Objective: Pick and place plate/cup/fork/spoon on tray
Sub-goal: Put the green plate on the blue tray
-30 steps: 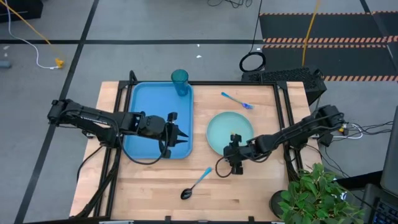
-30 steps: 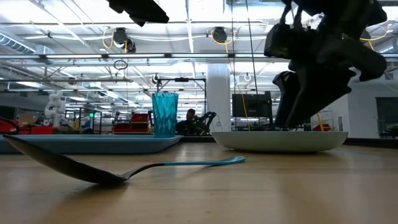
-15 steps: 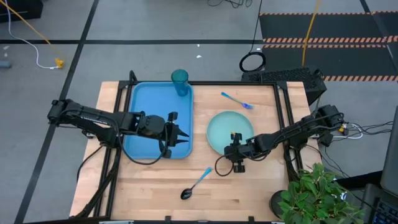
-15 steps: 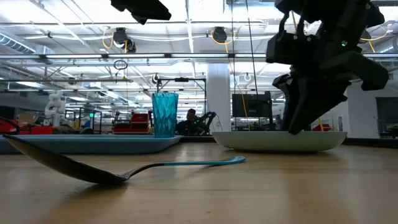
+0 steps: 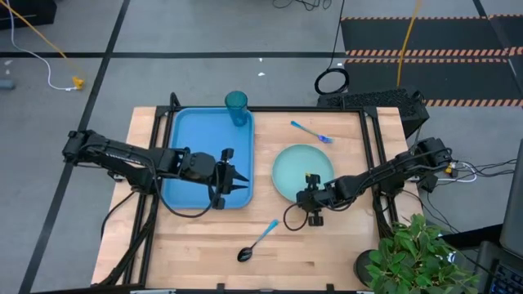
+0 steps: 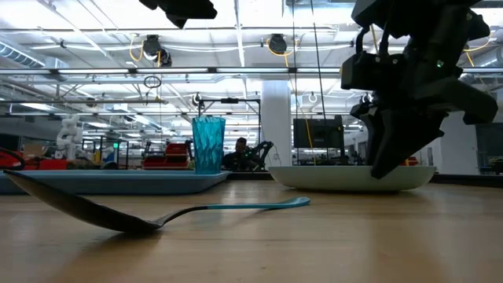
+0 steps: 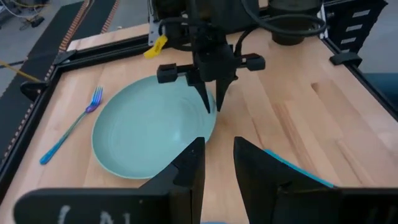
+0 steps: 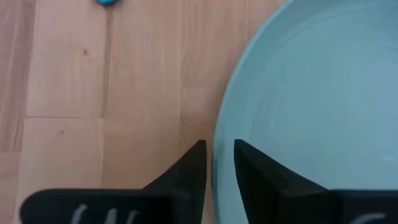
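- Mint-green, the plate (image 5: pixel 301 170) lies flat on the bare wooden table (image 5: pixel 343 253), right of the tray and apart from it.
- At the plate's near rim sits the right gripper (image 5: pixel 311 207), pointing down; in the right wrist view its two fingers (image 8: pixel 186 171) straddle the rim edge, one over the wood and one over the plate's inside, with a narrow gap between them.
- Whether those fingers already pinch the rim or only bracket it I cannot tell.
- Seen from table height, that gripper (image 6: pixel 393 161) comes down in front of the plate (image 6: pixel 314 176), its tips at rim level.
- Nearer the front edge lies the spoon (image 5: pixel 257 242), black bowl toward the front and blue handle angled up toward the right gripper, close to it but not touching.
- Behind the plate lies the fork (image 5: pixel 310 131), well apart from both grippers.
- Left of the plate rests the blue tray (image 5: pixel 192 147), with the teal cup (image 5: pixel 236 107) upright at its far right corner.
- Over the tray's near right part hovers the left gripper (image 5: pixel 239 180), aimed toward the plate, fingers slightly apart and holding nothing.
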`<state>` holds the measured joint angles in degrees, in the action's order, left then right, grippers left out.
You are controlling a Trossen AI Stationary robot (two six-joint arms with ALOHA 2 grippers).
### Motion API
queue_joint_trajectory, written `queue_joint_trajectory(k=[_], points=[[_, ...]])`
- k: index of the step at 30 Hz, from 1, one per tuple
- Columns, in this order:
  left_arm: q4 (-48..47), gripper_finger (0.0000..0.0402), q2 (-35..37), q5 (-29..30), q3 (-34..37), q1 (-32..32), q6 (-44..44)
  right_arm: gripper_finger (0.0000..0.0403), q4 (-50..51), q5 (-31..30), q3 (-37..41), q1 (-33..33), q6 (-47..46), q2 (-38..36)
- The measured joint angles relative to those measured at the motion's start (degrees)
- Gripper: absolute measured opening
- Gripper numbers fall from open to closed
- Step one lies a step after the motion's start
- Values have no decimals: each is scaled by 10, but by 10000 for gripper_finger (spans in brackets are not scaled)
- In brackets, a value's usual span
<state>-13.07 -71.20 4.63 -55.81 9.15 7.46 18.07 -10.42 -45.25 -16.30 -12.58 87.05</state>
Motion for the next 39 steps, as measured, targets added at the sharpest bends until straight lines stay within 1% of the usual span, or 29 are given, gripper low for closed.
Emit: queue_joint_trajectory(k=[3,5,7,11,12,15,20,22,25,32,36,39], points=[[5,88,0,0,0,0,1,82,0,1,0,3,0,0],[12,88,0,0,0,0,4,77,0,1,0,3,0,0],[13,88,0,0,0,0,9,62,1,2,0,3,0,0],[14,88,0,0,0,0,12,14,2,16,0,3,6,0],[14,88,0,0,0,0,12,8,1,16,0,3,9,0],[14,88,0,0,0,0,12,9,-1,23,0,3,12,-1],[14,88,0,0,0,0,14,3,17,29,-6,3,19,-28],[14,88,0,0,0,0,18,2,30,18,-15,0,19,-43],[14,88,0,0,0,0,19,1,50,-21,-30,-10,30,-63],[20,88,0,1,5,5,20,1,49,-90,-59,-35,95,-78],[30,89,-1,1,24,26,40,1,50,-98,-76,-37,122,-77],[37,110,-1,11,25,45,43,1,49,-103,-88,-38,138,-78]])
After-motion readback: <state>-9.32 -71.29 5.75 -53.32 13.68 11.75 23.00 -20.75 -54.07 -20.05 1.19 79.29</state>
